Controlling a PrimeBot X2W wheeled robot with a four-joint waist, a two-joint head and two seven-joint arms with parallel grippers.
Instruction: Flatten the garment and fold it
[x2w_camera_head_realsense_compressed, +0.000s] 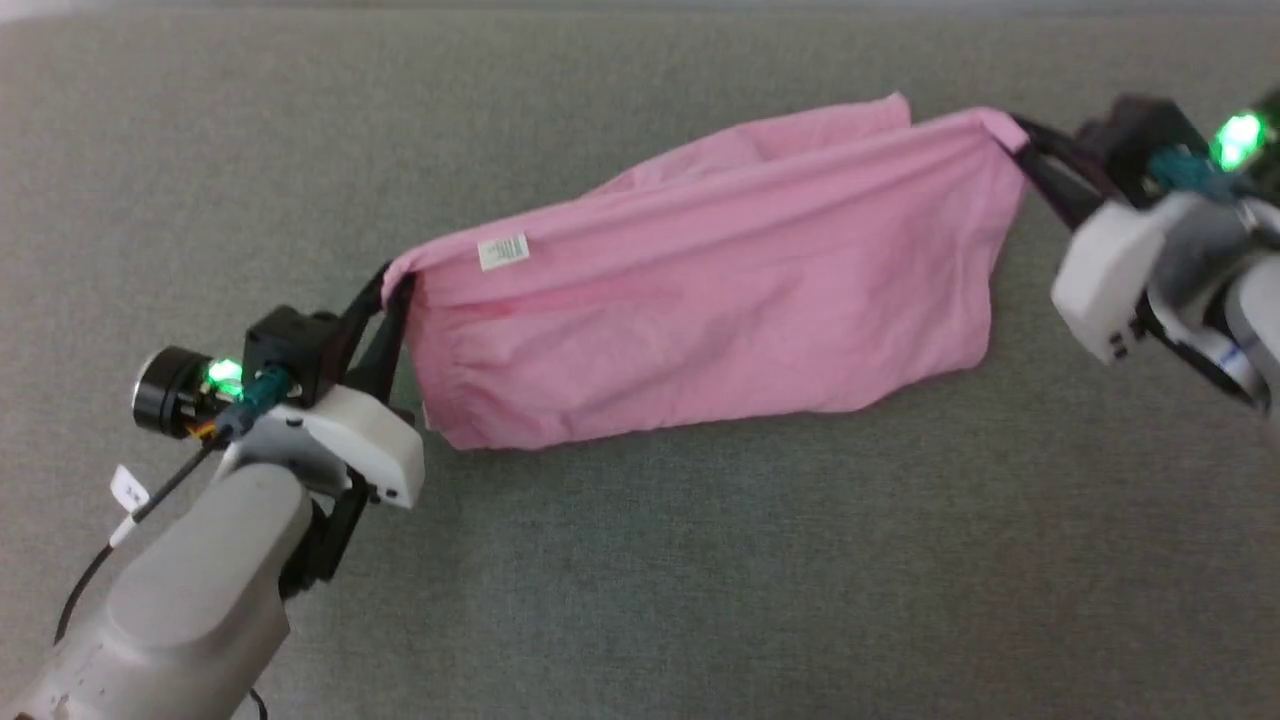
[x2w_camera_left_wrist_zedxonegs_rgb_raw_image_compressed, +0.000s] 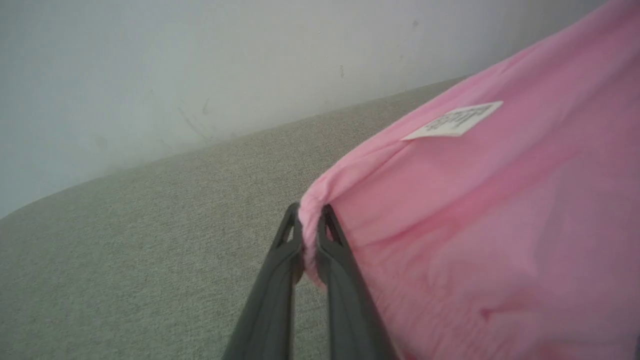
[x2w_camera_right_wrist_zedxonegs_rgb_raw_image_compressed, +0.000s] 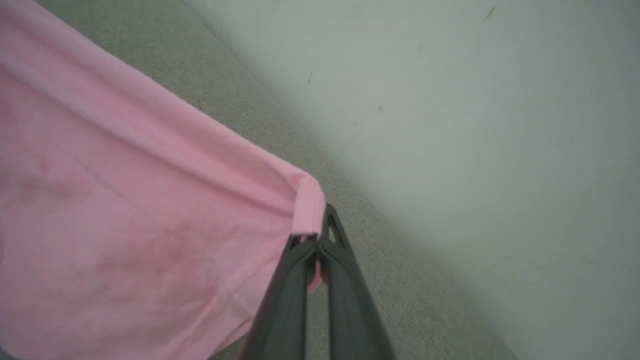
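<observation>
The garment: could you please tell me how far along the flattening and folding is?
Done: both upper corners are gripped. In hand: the left gripper and right gripper hold the pink garment stretched between them, its lower part lying on the grey surface. To do: laying it flat, then folding.

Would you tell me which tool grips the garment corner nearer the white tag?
The left tool: the white tag sits just beside its grip on the garment, while the right tool holds the opposite corner.

The garment (x2w_camera_head_realsense_compressed: 700, 330) is seen as soft, matt pink cloth. The grey surface (x2w_camera_head_realsense_compressed: 700, 580) beneath is shown as coarse woven fabric. Matt dark plastic is seen on the fingers (x2w_camera_left_wrist_zedxonegs_rgb_raw_image_compressed: 272, 295) of the left gripper (x2w_camera_left_wrist_zedxonegs_rgb_raw_image_compressed: 310, 211).
</observation>
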